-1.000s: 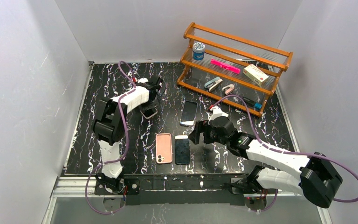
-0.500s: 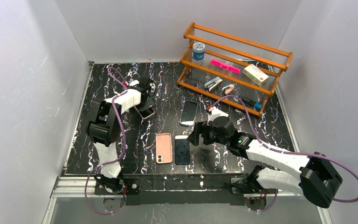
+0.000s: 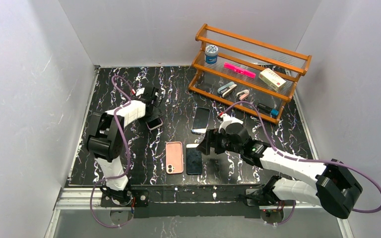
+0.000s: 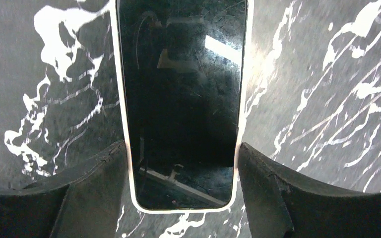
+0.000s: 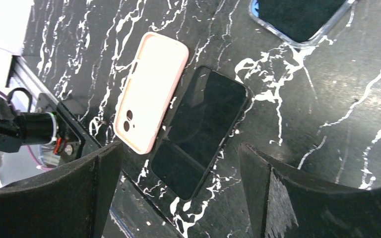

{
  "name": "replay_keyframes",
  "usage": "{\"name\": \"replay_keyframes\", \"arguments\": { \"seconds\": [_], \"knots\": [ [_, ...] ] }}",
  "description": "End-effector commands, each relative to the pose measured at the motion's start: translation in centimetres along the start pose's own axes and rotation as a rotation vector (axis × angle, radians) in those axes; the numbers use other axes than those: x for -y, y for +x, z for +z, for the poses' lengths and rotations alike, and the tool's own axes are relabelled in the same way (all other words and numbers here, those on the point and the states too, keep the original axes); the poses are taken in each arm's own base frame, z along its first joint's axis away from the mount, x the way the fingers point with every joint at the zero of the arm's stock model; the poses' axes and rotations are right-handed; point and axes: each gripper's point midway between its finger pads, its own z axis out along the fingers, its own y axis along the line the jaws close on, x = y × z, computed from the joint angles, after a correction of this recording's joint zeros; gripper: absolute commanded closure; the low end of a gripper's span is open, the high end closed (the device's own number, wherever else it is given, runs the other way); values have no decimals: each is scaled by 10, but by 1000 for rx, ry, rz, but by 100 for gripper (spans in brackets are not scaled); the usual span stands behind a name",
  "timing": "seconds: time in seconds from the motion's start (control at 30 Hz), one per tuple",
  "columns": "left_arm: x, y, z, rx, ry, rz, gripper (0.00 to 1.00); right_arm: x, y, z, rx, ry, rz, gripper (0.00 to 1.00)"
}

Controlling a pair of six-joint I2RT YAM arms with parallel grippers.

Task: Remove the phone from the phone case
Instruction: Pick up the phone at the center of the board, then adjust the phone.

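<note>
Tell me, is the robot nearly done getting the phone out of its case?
Partly, it looks. Done: a pink case lies beside a bare black phone, with the open right claw above them. In hand: the left claw straddles a white-rimmed phone on the table; gripping or not, I can't tell. Left: freeing that one, and perhaps the clear-cased phone.

Wooden rack (image 3: pixel 253 46) at the back right of a black marbled table (image 3: pixel 178 84).
On one shelf stand a blue tin (image 3: pixel 211 53), a pink marker (image 3: pixel 239 70) and a small cream box (image 3: pixel 272 78). On the shelf below lie a grey stapler (image 3: pixel 226 89) and a pink stapler (image 3: pixel 243 94), close together.
</note>
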Motion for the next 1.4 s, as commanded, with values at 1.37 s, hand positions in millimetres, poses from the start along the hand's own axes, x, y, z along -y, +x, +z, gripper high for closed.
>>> {"name": "replay_keyframes", "arguments": {
  "seconds": [1.37],
  "knots": [
    [62,53,-150,-108,785,-273,100,-77,-81,121,148,-96,262,31]
  ]
}}
